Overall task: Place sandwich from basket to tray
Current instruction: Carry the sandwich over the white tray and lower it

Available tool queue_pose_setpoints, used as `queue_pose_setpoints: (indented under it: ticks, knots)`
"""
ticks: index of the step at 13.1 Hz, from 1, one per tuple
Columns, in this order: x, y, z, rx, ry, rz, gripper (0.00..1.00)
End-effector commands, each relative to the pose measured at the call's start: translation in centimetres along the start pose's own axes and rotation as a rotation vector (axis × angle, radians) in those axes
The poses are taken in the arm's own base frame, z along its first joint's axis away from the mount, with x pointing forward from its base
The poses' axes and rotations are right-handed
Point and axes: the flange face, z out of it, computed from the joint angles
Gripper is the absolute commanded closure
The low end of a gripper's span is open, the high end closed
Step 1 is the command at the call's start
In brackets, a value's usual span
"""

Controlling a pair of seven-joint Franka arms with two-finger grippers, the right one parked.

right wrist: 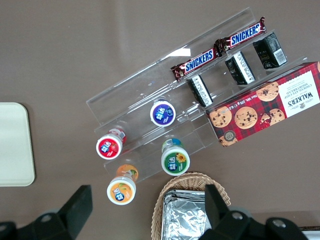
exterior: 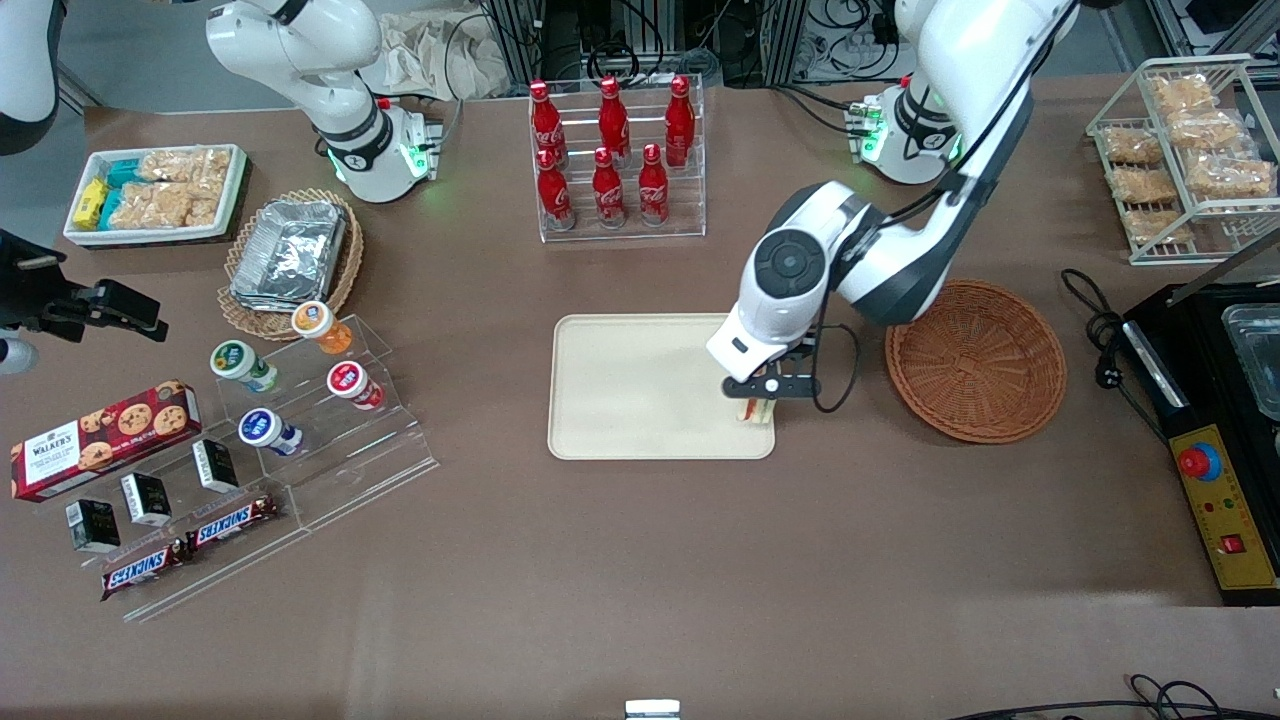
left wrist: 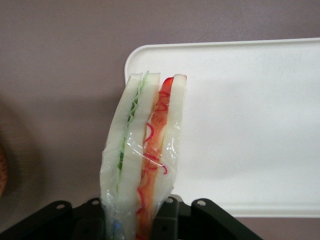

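My left gripper (exterior: 763, 397) is shut on the sandwich (exterior: 757, 410), a wrapped wedge of white bread with green and red-orange filling (left wrist: 145, 150). It holds the sandwich over the corner of the cream tray (exterior: 640, 390) that lies nearest the basket. In the left wrist view the sandwich stands between the black fingers (left wrist: 167, 220), with the tray's rounded corner (left wrist: 240, 125) under it. The reddish-brown wicker basket (exterior: 975, 358) sits beside the tray, toward the working arm's end of the table, with nothing in it.
A clear rack of red cola bottles (exterior: 615, 150) stands farther from the front camera than the tray. A clear stepped stand with cups, Snickers bars and a cookie box (exterior: 105, 440) lies toward the parked arm's end. A black control box (exterior: 1215, 480) lies past the basket.
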Motion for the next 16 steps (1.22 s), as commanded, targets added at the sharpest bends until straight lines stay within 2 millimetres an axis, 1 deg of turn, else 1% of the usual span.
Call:
queue_pose_setpoints:
  ticks: [1,2,5,7,10,11,12,13,14,16]
  knots:
    - [0.6,1.3,2.6,0.018,0.029,-0.040,1.00]
    - [0.2,2.2,3.3,0.024,0.039,-0.038,1.00]
    - [0.4,2.7,5.7,0.036,0.040,-0.058,1.00]
    - [0.6,2.9,6.1,0.026,0.040,-0.066,1.00]
    - [0.5,3.4,7.5,0.042,0.046,-0.066,0.99]
    - [0.7,3.4,7.9,0.050,0.057,-0.080,0.79]
    - [0.7,3.5,8.5,0.061,0.060,-0.085,0.48]
    - [0.5,3.8,8.7,0.065,0.066,-0.083,0.14]
    - [0.5,3.8,8.8,0.068,0.067,-0.082,0.00]
    - [0.6,3.7,8.6,0.067,0.070,-0.083,0.00]
